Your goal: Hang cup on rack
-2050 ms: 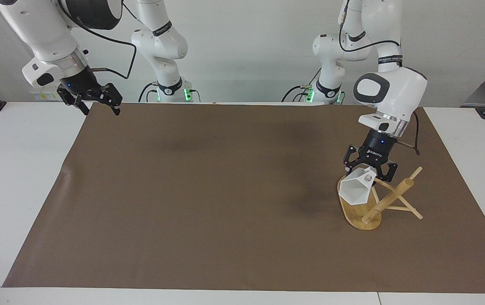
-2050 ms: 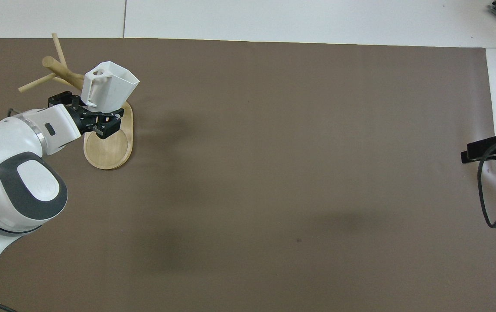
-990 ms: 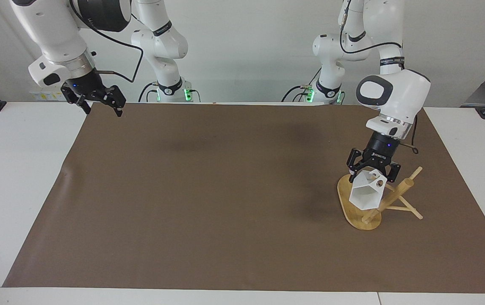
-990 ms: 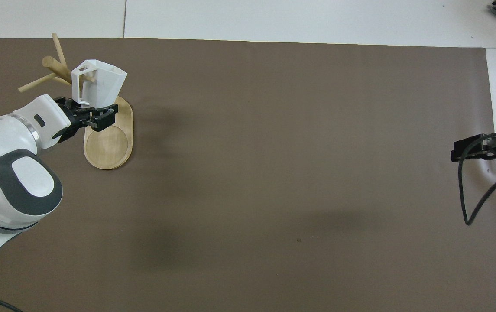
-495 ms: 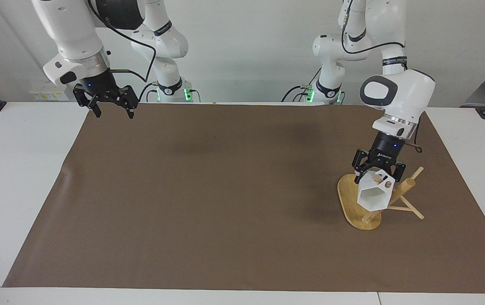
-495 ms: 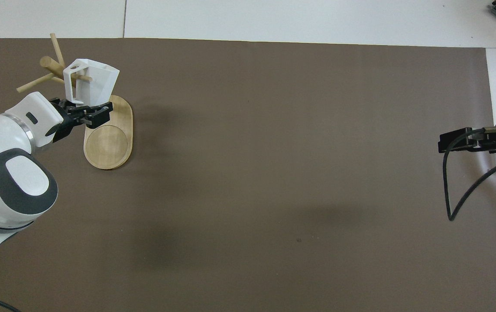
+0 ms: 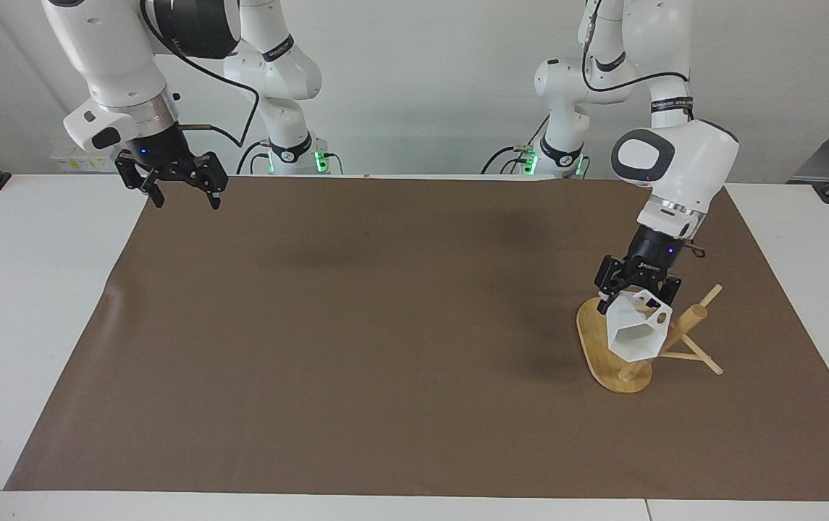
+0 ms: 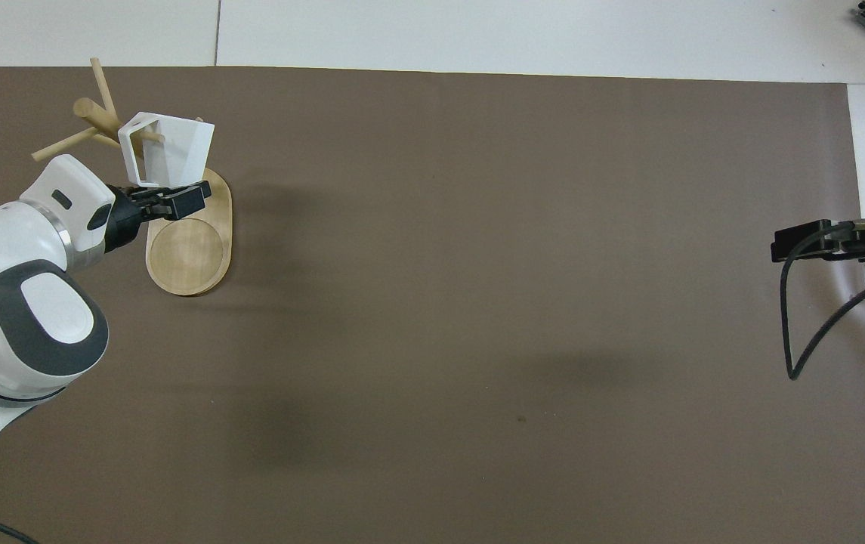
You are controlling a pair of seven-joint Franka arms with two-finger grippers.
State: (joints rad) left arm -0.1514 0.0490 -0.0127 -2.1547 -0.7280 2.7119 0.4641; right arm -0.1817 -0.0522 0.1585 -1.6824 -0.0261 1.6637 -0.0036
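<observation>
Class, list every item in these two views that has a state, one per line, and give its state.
cup: on its side, handle threaded on a rack peg, held by the left pincer.
rack: standing on its base, bearing the cup.
left pincer: shut on the cup.
right pincer: open, waiting over the mat's edge.

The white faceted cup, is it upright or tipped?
Tipped: the white faceted cup's open mouth faces sideways, its handle threaded on a bamboo rack peg.

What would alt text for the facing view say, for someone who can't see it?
The left gripper holds a white cup against a bamboo rack, with a peg through the cup's handle. The right gripper waits open over the brown mat's corner.
</observation>
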